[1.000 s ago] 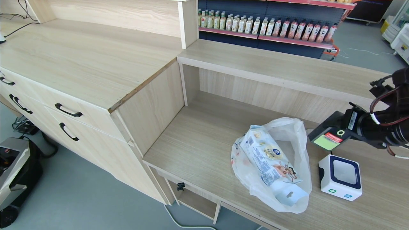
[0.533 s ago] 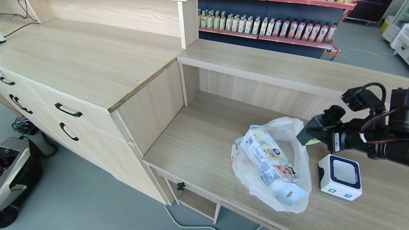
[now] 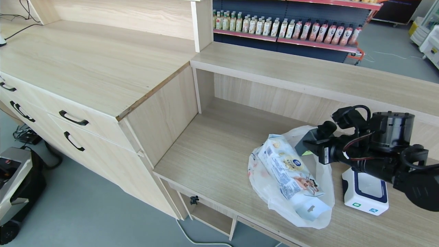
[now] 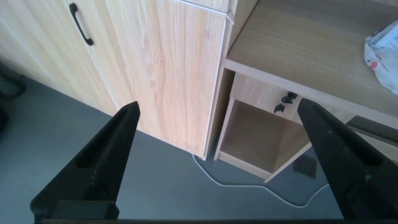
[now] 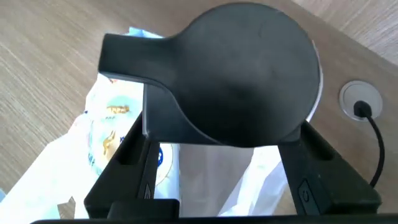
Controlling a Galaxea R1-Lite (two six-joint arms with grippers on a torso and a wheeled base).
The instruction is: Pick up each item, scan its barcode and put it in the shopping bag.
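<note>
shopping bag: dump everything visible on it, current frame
The shopping bag is thin, translucent white plastic, crumpled and slumped on the lower wooden counter, with its far end billowing up. A blue-and-white packet lies lengthwise in it. The white scanner sits close beside it. The right gripper, holding a dark item, hangs over its far end; contact unclear.

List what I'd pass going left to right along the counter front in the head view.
Drawers → shopping bag → scanner
</note>
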